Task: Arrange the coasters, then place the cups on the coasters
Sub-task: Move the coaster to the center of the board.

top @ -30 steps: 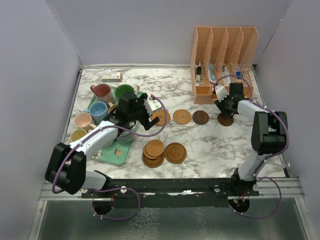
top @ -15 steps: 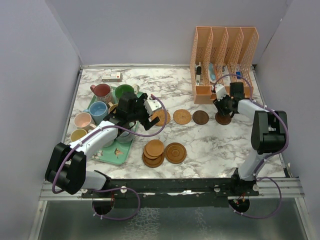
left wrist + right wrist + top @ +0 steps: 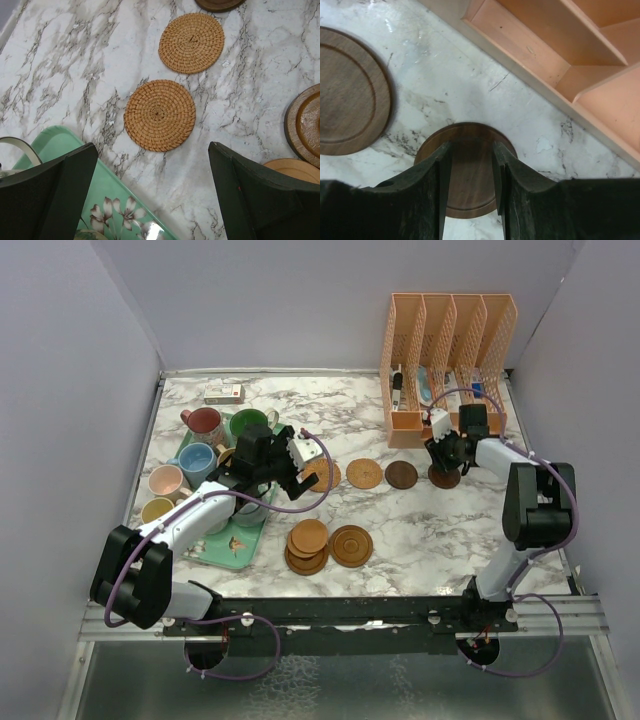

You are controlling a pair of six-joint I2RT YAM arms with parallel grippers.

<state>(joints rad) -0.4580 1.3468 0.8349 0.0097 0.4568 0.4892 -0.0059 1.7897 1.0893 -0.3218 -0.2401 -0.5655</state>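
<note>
Counted coasters and cups on the marble table.
Found four coasters in a row, then one ringed disc and a stack nearer. Counted five cups at the green tray, with more hidden under the left arm. Saw the left gripper spread wide above a woven coaster. Saw the right gripper half parted over the dark coaster beside the peach rack; could not tell if gripping it.
</note>
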